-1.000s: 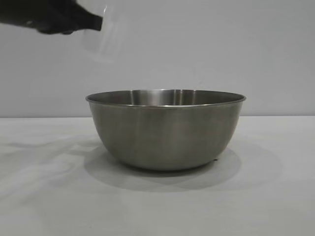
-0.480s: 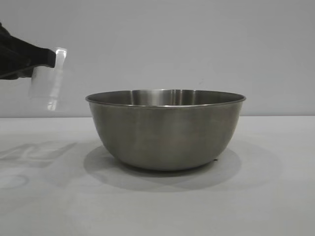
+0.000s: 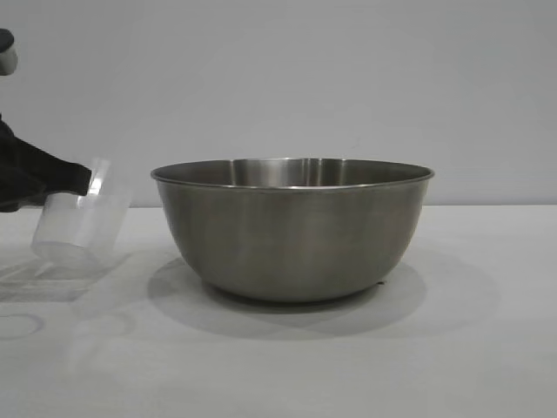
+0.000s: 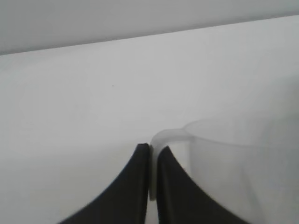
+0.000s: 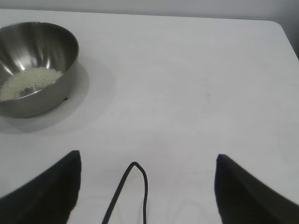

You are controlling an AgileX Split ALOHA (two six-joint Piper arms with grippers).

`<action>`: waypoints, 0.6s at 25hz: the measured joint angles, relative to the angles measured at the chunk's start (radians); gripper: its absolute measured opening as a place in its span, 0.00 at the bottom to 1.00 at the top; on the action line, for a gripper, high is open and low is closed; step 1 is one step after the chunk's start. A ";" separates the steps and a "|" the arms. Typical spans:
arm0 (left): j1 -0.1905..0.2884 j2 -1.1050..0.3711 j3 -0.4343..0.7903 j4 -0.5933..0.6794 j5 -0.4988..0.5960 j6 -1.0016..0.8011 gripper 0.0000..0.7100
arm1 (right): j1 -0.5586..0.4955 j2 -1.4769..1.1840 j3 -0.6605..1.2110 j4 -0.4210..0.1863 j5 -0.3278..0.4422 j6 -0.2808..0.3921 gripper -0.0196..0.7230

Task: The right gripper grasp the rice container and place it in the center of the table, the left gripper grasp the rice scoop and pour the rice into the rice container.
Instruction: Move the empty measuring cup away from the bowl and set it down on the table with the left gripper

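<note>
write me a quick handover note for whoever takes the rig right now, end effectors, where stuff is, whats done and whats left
Left end effector: shut on the rim of the rice scoop, low at the left of the rice container. The scoop is tilted, looks empty, and hangs close above the table.
Right end effector: open, holding nothing, parked away from the container.
Done: the container stands on the table, with the rice inside it, so the pour looks finished.
Left: probably set the scoop down, release it and pull the left arm back.
</note>
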 joint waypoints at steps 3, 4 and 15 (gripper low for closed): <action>0.000 0.006 0.000 0.000 0.000 0.000 0.13 | 0.000 0.000 0.000 0.000 0.000 0.000 0.74; 0.000 0.006 0.000 0.000 0.000 0.000 0.16 | 0.000 0.000 0.000 0.000 0.000 0.000 0.74; 0.000 0.014 0.028 -0.001 0.000 -0.002 0.31 | 0.000 0.000 0.000 0.000 0.000 0.000 0.74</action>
